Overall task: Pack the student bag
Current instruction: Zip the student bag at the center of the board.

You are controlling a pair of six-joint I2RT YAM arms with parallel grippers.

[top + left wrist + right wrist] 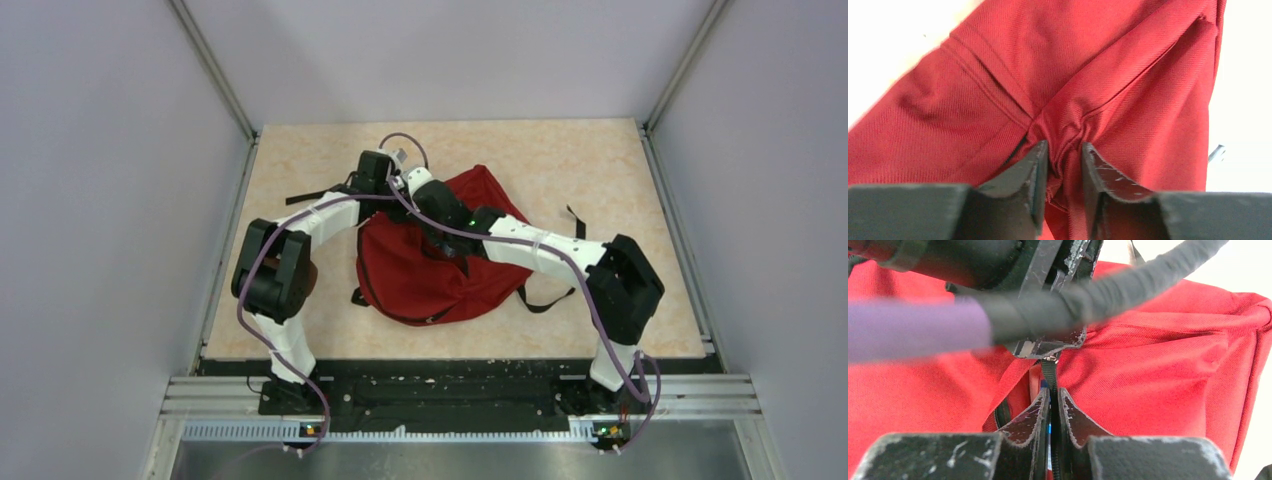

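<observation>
The red student bag (pixel 430 270) lies in the middle of the table, black strap ends trailing left and right. My left gripper (pixel 392 178) is at its far top edge, closing on a bunched fold of the red fabric (pixel 1064 145). My right gripper (pixel 437 243) is over the bag's upper middle, shut on a thin black zipper pull strap (pixel 1049 372) that runs up between the fingers. In the right wrist view the left gripper's body and cable (pixel 998 315) hang just above, and the bag's red fabric (pixel 1158 375) fills the frame.
The beige table (pixel 600 160) is walled by grey panels with metal rails left and right. Black webbing straps lie at the right (pixel 575 222) and left (pixel 305 196) of the bag. A brown object (pixel 312 272) peeks from behind the left arm's elbow.
</observation>
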